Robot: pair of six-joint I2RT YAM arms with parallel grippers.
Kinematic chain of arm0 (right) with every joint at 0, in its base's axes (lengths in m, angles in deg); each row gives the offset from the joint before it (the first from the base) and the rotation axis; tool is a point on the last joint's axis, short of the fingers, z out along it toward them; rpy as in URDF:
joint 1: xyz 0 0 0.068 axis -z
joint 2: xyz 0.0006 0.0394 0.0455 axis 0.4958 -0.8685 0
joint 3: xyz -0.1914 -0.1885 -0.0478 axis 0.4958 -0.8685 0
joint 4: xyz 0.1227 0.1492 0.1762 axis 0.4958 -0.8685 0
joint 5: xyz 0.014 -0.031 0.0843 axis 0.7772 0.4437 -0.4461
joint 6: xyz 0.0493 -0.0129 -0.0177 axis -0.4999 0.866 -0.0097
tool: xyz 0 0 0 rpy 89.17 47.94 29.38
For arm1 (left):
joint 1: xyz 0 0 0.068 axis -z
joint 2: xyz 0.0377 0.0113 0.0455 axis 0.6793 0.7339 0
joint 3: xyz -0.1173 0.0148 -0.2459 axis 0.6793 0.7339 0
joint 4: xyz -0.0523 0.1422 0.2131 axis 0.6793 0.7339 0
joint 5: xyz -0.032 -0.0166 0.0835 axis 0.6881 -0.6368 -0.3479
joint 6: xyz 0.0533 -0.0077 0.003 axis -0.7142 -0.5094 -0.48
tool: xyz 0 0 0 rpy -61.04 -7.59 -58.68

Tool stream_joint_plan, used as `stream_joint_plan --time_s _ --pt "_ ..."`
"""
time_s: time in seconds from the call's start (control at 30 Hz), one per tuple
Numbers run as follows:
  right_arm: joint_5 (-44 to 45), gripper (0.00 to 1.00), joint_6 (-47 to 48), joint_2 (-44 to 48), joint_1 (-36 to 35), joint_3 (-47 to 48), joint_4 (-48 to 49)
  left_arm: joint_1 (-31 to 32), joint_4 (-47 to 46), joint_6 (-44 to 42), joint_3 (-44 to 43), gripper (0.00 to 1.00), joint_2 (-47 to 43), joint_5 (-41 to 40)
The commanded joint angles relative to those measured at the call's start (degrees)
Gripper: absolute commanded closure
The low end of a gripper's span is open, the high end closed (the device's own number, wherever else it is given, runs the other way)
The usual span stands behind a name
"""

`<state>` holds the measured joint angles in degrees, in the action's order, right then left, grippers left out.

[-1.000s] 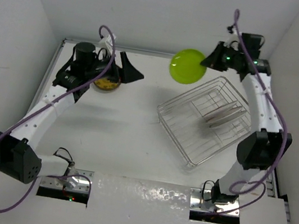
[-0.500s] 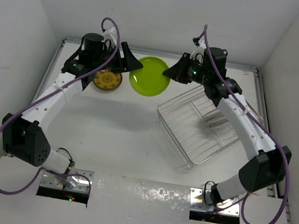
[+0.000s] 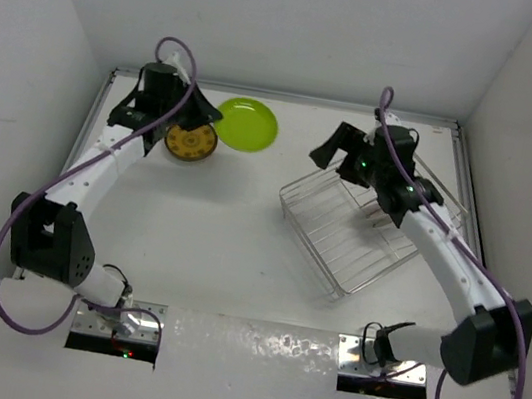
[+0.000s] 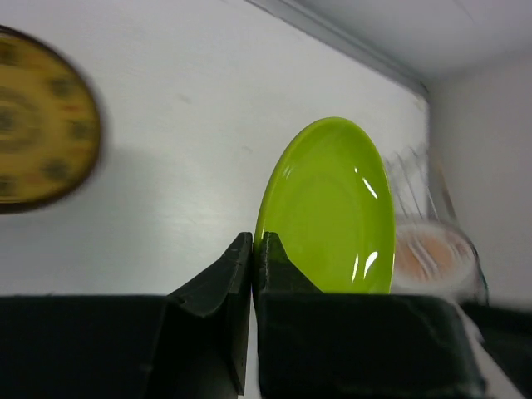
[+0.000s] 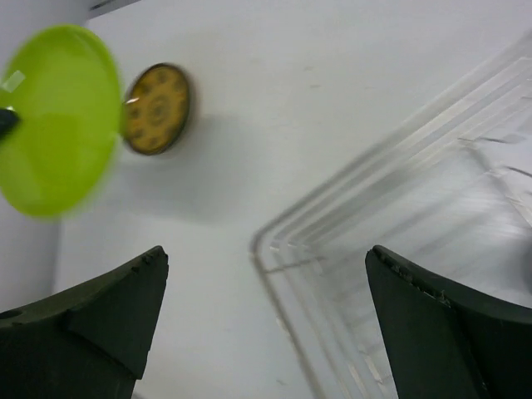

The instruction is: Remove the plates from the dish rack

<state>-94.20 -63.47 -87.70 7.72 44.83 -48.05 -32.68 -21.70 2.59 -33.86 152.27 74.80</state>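
One view, left wrist, is showing the left tool (image 4: 253,249) clenching the lime plate (image 4: 328,212) at its rim; the right tool (image 5: 266,258) is hanging released over the dish rack (image 5: 399,208) corner, beside open desk (image 5: 249,100).

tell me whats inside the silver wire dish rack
The silver wire dish rack shows bare wire in its near half. The right arm covers its far part; the left wrist view catches a blurred white, orange-centred plate there.
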Motion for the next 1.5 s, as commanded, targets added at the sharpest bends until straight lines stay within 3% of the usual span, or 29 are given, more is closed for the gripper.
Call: stream_joint_plan --time_s 0.0,0.13,0.27,0.57,0.6,0.67,0.7,0.73,0.77,1.03,1.2,1.3,1.47 --pt "12.72 0.01 5.08 11.07 0.55 -4.03 -4.14 -9.02 0.93 6.33 -0.53 1.0 2.14 -17.76" --pt "14.84 0.01 10.11 18.11 0.55 -4.83 -9.5 -13.44 0.59 7.49 -3.16 1.0 8.8 -22.53" --pt "14.32 0.01 14.14 23.73 0.55 -4.83 -11.71 -15.73 0.93 7.4 -7.46 1.0 15.4 -22.01" --pt "8.51 0.01 18.11 24.72 0.73 -4.48 -13.91 -16.79 2.34 5.02 -10.47 1.0 24.9 -17.89" --pt "8.77 0.01 18.11 24.37 0.64 -4.48 -14.09 -16.7 2.34 5.2 -10.03 0.97 25.17 -17.18" --pt "10.35 0.01 17.85 23.49 0.64 -3.87 -14.7 -16.61 2.95 4.94 -9.41 0.83 25.26 -15.95" --pt "11.05 0.01 17.85 22.53 0.64 -3.6 -15.57 -16.35 3.13 4.59 -9.32 0.52 25.0 -15.95" --pt "12.89 0.01 17.68 21.91 0.64 -2.73 -16.19 -15.83 5.31 4.24 -9.84 0.36 24.91 -15.6" --pt "14.21 0.01 17.67 21.3 0.64 -2.03 -16.98 -15.21 6.38 2.93 -10.29 0.01 24.56 -14.38" --pt "34.42 0.01 15.92 16.2 1.69 2.2 -24.63 -4.95 14.81 -5.84 -9.86 0.0 11.48 -23.4" --pt "32.51 0.04 14.6 14.88 11.33 0.36 -25.34 5.5 21.66 -14.12 -8.54 0.0 0.05 -26.92" --pt "34.0 0.15 13.55 14.09 15.83 -0.96 -24.63 10.96 22.47 -16.94 -2.22 0.0 -6.45 -28.6" --pt "28.03 0.33 9.6 12.42 24.17 -3.68 -21.03 12.92 19.67 -18.61 13.57 0.0 -17.26 -30.8"
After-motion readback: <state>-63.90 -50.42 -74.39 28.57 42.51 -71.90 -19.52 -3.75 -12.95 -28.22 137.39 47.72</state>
